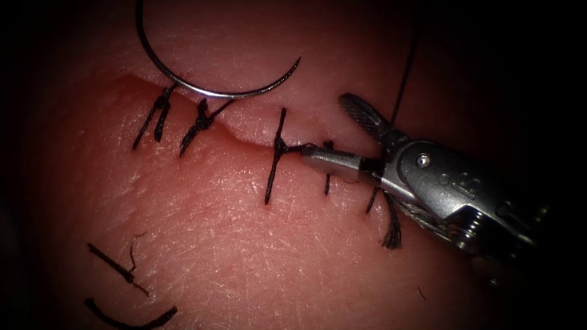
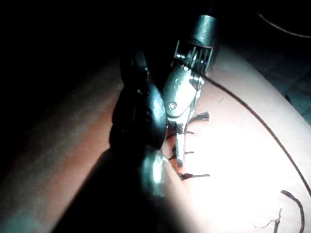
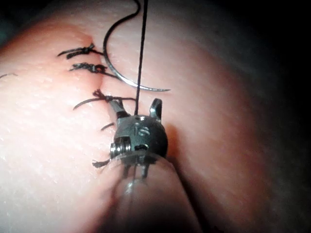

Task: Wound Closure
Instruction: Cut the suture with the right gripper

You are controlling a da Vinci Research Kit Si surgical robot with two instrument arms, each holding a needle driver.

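Tissue: cut running nine to three o'clock, five stitches across it. Right tool: jaws spread wide, holding nothing, lower jaw beside a knot. Needle: lying free at twelve o'clock, outside tissue. Thread: rising at one o'clock. Risk: closing jaws could snag the knot.

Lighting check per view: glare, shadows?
Endoscope view: borders dark, glints on the open, empty right tool and on the needle lying on the tissue above the cut. Left wrist view: glare washes the tissue, left tool in shadow. Right wrist view: light falls off around the tissue.
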